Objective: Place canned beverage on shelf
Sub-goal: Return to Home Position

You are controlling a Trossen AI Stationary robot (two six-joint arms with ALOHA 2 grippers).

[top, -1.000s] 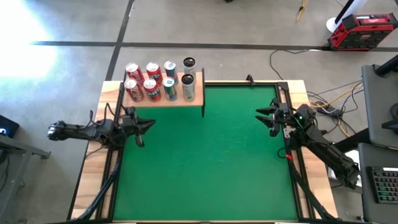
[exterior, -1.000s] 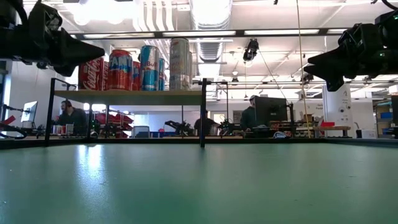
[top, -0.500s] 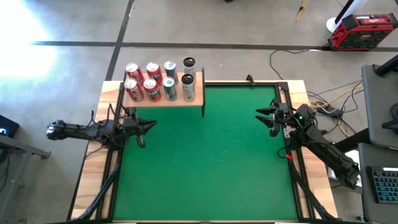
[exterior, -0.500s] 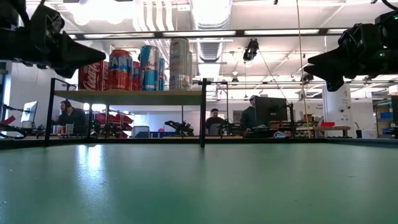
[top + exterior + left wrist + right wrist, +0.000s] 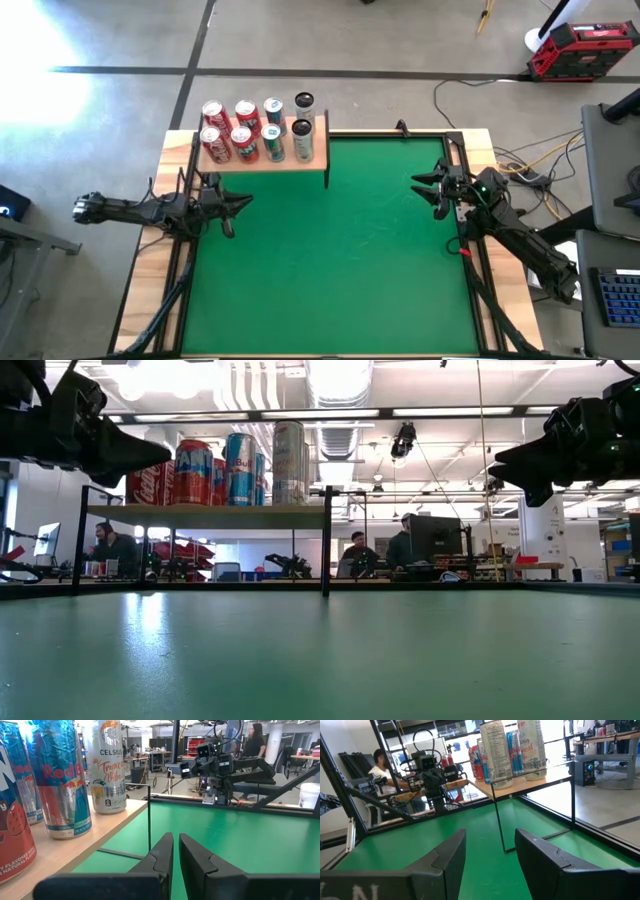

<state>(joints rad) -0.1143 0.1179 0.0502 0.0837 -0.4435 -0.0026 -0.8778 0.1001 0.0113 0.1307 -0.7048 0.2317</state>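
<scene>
The light-wood shelf (image 5: pixel 262 158) on thin black legs stands at the table's far left corner, with several cans (image 5: pixel 245 130) upright on it in two rows; the cans also show in the low view (image 5: pixel 240 468). My left gripper (image 5: pixel 243 202) hovers at the table's left edge, just near of the shelf, shut and empty; its fingers show nearly closed in the left wrist view (image 5: pixel 175 850). My right gripper (image 5: pixel 417 184) hovers at the table's right edge, open and empty (image 5: pixel 490 850).
The green mat (image 5: pixel 330 250) covers the table between the two arms. A red toolbox (image 5: pixel 580 48) and cables lie on the floor beyond the far right. People sit at desks in the room behind the table (image 5: pixel 360 552).
My left gripper has sunk a little, still shut. The cans and the shelf have kept still.
</scene>
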